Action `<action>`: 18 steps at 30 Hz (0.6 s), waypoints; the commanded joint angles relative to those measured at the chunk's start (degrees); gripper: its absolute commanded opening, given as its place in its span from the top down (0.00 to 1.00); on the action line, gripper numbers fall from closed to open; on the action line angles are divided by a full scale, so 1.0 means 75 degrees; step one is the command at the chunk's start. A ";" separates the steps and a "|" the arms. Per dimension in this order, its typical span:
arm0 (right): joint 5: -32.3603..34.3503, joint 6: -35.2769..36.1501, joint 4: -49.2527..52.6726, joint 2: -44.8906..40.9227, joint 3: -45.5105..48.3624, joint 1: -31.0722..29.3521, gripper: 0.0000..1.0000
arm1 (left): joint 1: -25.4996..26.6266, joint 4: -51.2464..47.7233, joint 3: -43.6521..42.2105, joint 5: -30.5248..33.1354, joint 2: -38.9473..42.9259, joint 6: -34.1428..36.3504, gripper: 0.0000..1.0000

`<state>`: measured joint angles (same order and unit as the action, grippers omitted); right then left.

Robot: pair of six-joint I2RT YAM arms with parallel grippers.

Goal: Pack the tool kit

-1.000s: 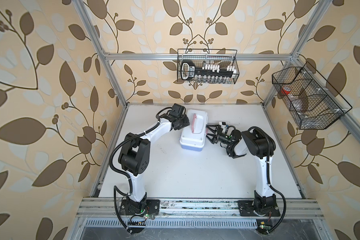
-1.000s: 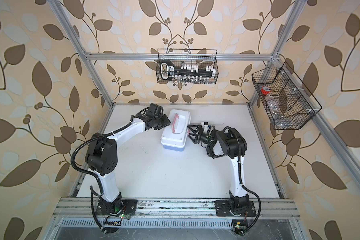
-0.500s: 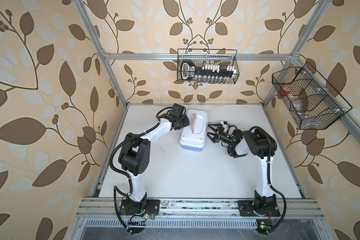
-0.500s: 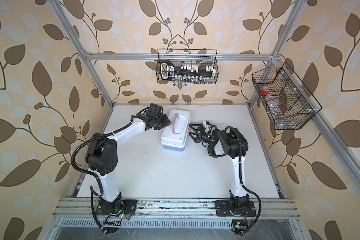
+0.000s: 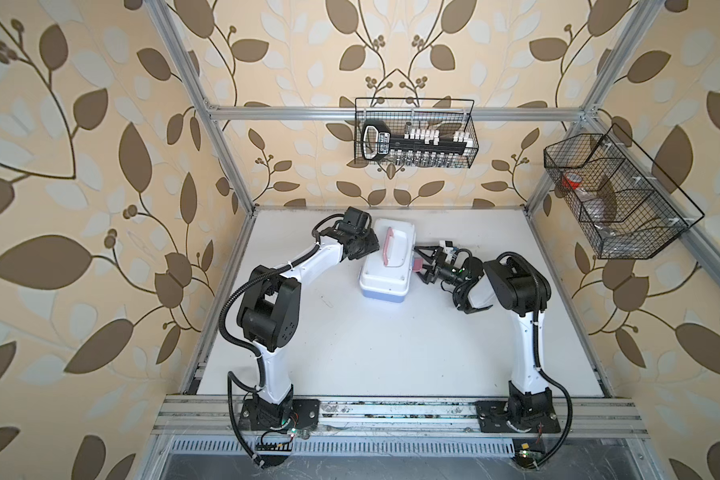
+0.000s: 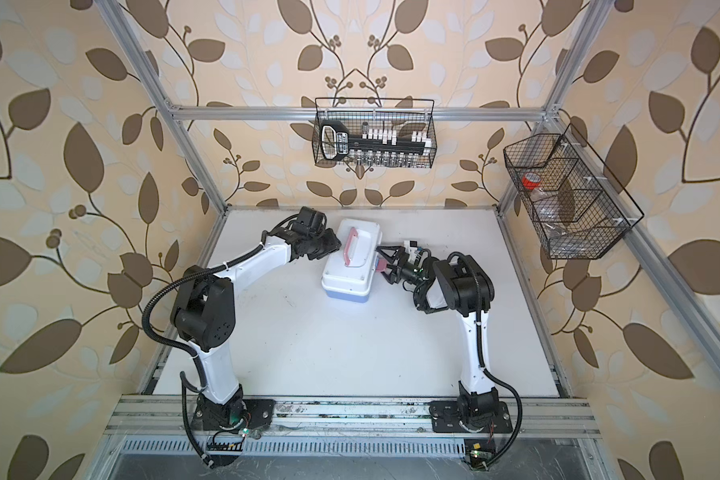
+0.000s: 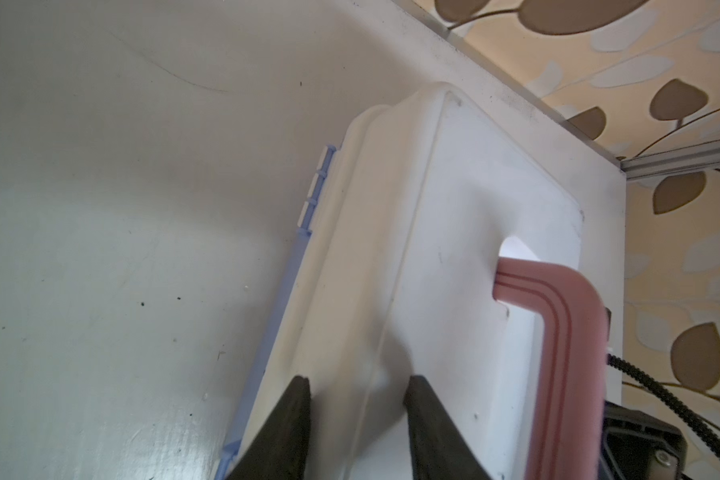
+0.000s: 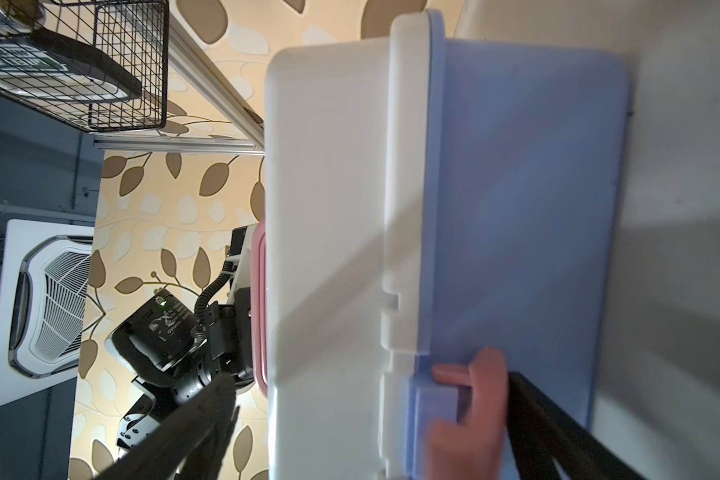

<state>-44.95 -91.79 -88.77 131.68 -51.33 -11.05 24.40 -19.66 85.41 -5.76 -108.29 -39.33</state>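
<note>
White table (image 5: 371, 353), leaf wallpaper (image 5: 80, 208), alu frame (image 5: 287, 111)

The white tabletop (image 5: 391, 345) lies bare across the lower half of both top views, wide enough for either arm to sweep; the closed tool kit (image 5: 387, 259) stands at upper centre, blocking the middle; the left gripper (image 5: 366, 248) presses its left flank and the right gripper (image 5: 421, 266), jaws spread wide, crowds its right flank at the pink latch (image 8: 470, 395); a narrow strip stays free behind the case; two wire baskets (image 5: 416, 133) hang on the walls, above the table.
</note>
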 commanded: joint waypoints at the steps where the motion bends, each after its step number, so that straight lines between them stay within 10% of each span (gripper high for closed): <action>1: 0.0049 -0.0418 -0.0466 0.0254 -0.0238 -0.0068 0.00 | 0.0086 -0.0543 -0.0085 -0.0008 -0.0345 0.0041 0.60; 18: -0.0094 -0.0296 -0.0464 -0.0288 0.0184 0.0067 0.00 | 0.0086 -0.0562 -0.0032 -0.0050 -0.0387 0.0037 0.60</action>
<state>-44.66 -91.96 -88.97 132.25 -51.31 -10.81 24.40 -19.18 85.41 -5.69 -108.49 -39.33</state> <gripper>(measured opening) 0.998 0.399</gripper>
